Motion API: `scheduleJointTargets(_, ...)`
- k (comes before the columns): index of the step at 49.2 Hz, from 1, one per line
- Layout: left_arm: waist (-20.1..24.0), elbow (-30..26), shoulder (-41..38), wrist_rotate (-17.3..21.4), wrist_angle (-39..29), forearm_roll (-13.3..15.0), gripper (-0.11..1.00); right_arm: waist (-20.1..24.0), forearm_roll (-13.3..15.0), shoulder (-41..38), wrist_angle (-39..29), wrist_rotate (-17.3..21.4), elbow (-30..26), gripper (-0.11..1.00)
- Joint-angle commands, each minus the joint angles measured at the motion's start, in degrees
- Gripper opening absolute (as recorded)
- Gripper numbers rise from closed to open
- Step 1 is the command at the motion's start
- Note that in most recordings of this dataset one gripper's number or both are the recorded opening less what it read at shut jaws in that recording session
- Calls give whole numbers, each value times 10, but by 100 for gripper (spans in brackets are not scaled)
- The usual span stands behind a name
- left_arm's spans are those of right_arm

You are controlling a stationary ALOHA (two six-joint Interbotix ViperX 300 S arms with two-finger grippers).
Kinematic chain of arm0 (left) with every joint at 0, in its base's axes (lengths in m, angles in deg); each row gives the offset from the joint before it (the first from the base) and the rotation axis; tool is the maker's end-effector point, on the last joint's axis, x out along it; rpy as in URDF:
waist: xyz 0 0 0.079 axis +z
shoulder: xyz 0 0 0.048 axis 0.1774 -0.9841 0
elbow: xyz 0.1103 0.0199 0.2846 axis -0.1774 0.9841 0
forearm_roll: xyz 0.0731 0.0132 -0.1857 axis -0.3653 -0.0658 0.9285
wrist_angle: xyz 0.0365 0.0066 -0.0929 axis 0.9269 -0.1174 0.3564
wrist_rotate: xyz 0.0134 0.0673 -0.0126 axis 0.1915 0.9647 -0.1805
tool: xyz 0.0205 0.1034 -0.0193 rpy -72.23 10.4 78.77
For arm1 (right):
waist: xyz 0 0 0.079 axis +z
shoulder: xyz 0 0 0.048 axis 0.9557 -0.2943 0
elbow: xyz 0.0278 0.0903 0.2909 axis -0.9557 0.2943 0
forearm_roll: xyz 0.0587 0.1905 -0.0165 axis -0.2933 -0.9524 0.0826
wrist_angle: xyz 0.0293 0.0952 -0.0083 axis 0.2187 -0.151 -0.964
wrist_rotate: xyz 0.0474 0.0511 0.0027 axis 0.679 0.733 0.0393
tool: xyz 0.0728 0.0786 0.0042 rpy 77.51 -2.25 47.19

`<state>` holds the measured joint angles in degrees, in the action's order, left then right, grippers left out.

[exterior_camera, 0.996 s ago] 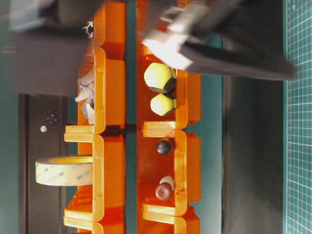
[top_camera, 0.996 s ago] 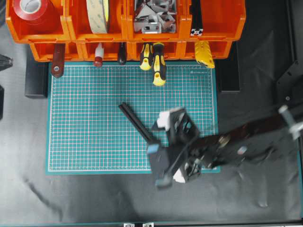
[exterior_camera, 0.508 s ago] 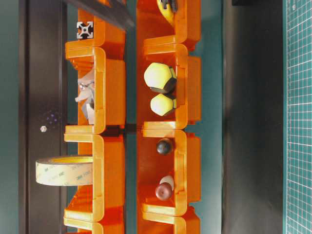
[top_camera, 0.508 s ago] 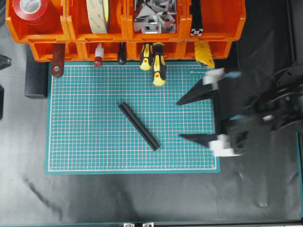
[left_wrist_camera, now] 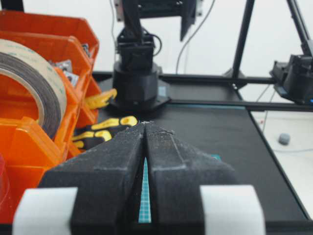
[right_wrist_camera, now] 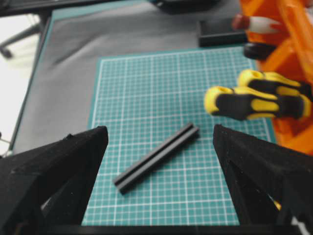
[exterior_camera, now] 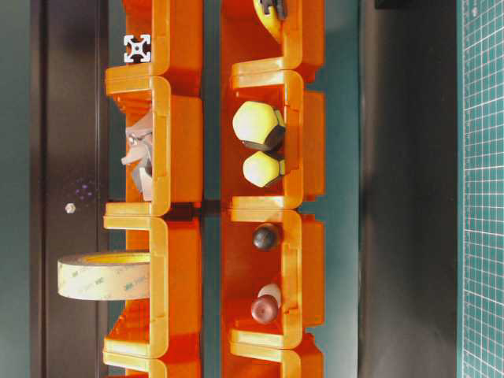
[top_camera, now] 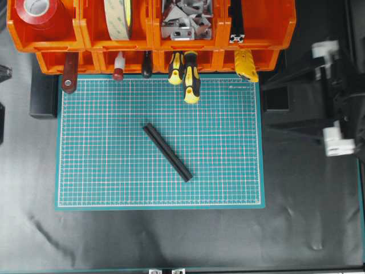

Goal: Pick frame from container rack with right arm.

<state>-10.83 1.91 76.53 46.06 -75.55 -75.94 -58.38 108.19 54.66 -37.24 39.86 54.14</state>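
Observation:
One black frame [top_camera: 167,152] lies diagonally on the green mat [top_camera: 102,171], held by nothing. In the right wrist view this frame [right_wrist_camera: 157,157] lies on the mat between and beyond my spread fingers. A second bar of the same kind sits in the container rack's [top_camera: 85,41] upper right bin, showing its silvery end face [top_camera: 236,39] [exterior_camera: 137,48]. My right gripper [top_camera: 279,105] [right_wrist_camera: 159,129] is open and empty, off the mat's right edge. My left gripper [left_wrist_camera: 145,123] is shut on nothing, beside the orange bins [left_wrist_camera: 29,147].
Yellow-and-black screwdrivers [top_camera: 188,74] [right_wrist_camera: 254,103] stick out of a lower bin over the mat's top edge. Tape rolls [top_camera: 117,17], red tape [top_camera: 35,10] and metal brackets [top_camera: 185,23] fill the upper bins. Black blocks [top_camera: 44,94] flank the mat.
My right gripper has pulled back from the frame's lower end on the mat to the table's right side, staying open. The frame has stayed on the mat.

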Motion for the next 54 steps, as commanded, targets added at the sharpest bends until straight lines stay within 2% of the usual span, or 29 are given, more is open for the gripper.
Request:
scheduleJointTargets(1, -1, -16, -4, 0, 4, -2, 0, -1, -2, 33, -11, -1, 7, 83)
scheduleJointTargets(20, 3, -18, 7, -1, -35, -2, 0, -7, -2, 141, -62, 28, 57, 83)
scheduleJointTargets(54, 6, 2, 35, -2, -53, -2, 0, -20, -2, 170, -64, 35, 83, 83)
